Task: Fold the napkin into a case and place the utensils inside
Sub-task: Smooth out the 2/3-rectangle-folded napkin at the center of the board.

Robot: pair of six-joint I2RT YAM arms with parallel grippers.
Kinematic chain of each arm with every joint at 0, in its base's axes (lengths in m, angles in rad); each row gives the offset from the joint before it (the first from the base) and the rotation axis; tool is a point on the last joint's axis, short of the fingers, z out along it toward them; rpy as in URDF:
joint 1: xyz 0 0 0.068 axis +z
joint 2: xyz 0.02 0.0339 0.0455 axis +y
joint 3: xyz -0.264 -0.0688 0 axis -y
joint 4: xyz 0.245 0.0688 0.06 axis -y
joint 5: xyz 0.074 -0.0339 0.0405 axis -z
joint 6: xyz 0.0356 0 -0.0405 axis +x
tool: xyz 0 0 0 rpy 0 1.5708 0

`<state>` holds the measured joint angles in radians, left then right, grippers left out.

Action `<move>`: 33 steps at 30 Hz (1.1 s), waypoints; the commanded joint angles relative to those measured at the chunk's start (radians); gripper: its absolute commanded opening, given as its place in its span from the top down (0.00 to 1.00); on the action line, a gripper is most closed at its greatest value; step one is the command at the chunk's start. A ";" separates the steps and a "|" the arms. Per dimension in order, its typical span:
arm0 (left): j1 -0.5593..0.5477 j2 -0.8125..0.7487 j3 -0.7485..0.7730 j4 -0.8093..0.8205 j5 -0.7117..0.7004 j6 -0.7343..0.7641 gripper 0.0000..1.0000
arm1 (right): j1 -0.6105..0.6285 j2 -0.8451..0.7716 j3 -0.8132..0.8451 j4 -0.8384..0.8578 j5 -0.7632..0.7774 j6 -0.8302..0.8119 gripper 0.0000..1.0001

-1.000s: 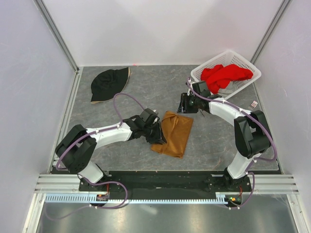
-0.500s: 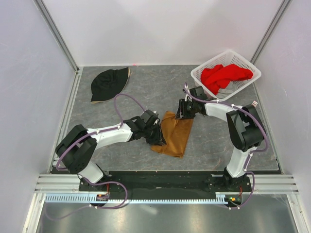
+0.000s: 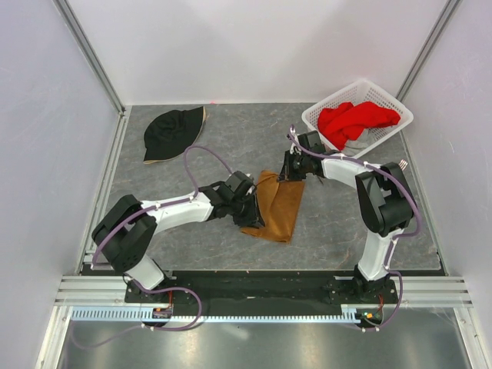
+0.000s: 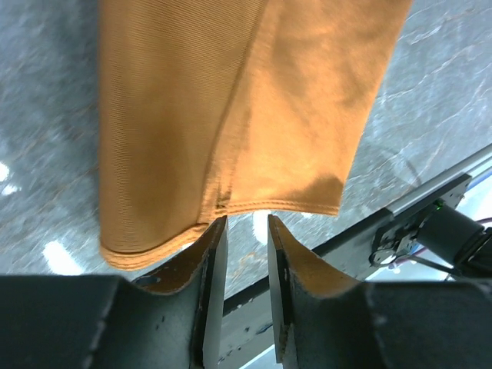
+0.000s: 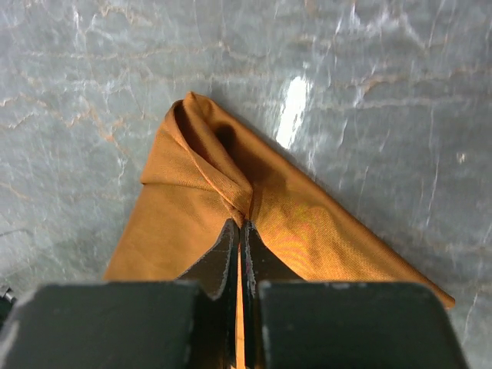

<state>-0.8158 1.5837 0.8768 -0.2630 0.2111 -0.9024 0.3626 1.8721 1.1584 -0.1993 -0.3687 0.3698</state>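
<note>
The orange-brown napkin (image 3: 280, 209) lies folded into an oblong on the grey table, between my two arms. My right gripper (image 3: 290, 174) sits at its far corner, shut on a pinched ridge of the napkin (image 5: 192, 201); its tips (image 5: 240, 224) meet on the cloth. My left gripper (image 3: 252, 218) is at the napkin's near left edge. In the left wrist view its jaws (image 4: 246, 220) stand apart with only table between them, and the hem of the napkin (image 4: 231, 100) lies just beyond the tips. A utensil lies by the right wall.
A white basket (image 3: 384, 98) holding a red cloth (image 3: 355, 119) stands at the back right, close behind my right arm. A black hat (image 3: 173, 132) lies at the back left. The utensil rests by the right wall.
My right gripper moved down slightly onto the napkin's far corner and closed on the cloth, bunching it. My left gripper stayed at the near edge.
</note>
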 commanded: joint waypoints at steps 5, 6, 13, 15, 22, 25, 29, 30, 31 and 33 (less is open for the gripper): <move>-0.008 0.065 0.076 -0.022 -0.075 0.043 0.67 | 0.001 0.081 0.050 0.024 0.033 -0.032 1.00; -0.008 0.068 0.074 -0.024 -0.094 0.042 0.68 | 0.001 0.090 0.050 0.026 0.036 -0.034 1.00; -0.008 0.116 0.061 -0.009 -0.105 0.034 0.74 | -0.001 0.108 0.055 0.038 0.048 -0.043 1.00; -0.008 0.122 0.044 0.020 -0.086 0.023 0.78 | 0.001 0.114 0.063 0.041 0.050 -0.045 1.00; -0.017 0.133 0.011 0.108 -0.015 0.016 0.81 | 0.001 0.128 0.070 0.044 0.048 -0.043 1.00; -0.017 0.044 -0.009 0.096 -0.041 0.016 0.76 | 0.001 0.122 0.067 0.040 0.050 -0.046 1.00; -0.003 -0.057 0.013 -0.004 -0.098 0.028 0.72 | 0.001 0.119 0.064 0.037 0.047 -0.049 1.00; 0.001 -0.065 0.016 -0.018 -0.104 0.030 0.72 | 0.001 0.119 0.064 0.037 0.047 -0.049 1.00; 0.012 -0.071 0.017 -0.030 -0.110 0.028 0.73 | 0.001 0.119 0.064 0.037 0.045 -0.049 1.00; 0.024 -0.073 0.011 -0.048 -0.122 0.028 0.75 | 0.001 0.117 0.066 0.035 0.042 -0.046 1.00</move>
<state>-0.8150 1.5448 0.8715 -0.2501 0.1432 -0.8963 0.3630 1.9739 1.2118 -0.1574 -0.3592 0.3504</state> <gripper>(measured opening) 0.264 0.009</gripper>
